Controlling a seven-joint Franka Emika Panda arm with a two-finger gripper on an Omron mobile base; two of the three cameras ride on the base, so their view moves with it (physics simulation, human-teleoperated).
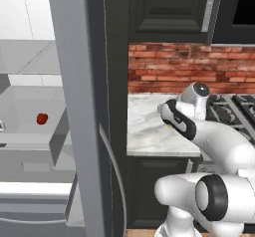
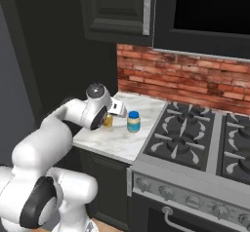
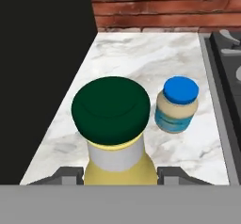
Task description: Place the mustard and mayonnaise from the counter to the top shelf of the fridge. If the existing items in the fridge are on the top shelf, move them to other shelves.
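Observation:
The mustard (image 3: 115,110), a yellow bottle with a dark green cap, fills the near part of the hand view, with my gripper (image 3: 120,173) shut on its body, one finger on each side. From the right base view the mustard (image 2: 108,122) sits under my gripper (image 2: 111,115) at the counter's (image 2: 112,143) left part. The mayonnaise (image 3: 176,106), a blue-lidded jar, stands on the marble just right of it, also the mayonnaise (image 2: 133,121). The fridge (image 1: 74,106) stands open on the left; a small red fruit (image 1: 42,118) lies on the shelf below the top shelf (image 1: 27,57).
A gas stove (image 2: 195,133) borders the counter on the right. The red brick backsplash (image 2: 161,80) runs behind it, with dark cabinets (image 2: 117,7) overhead. The fridge's grey open door (image 1: 84,146) stands between its interior and the counter (image 1: 149,131).

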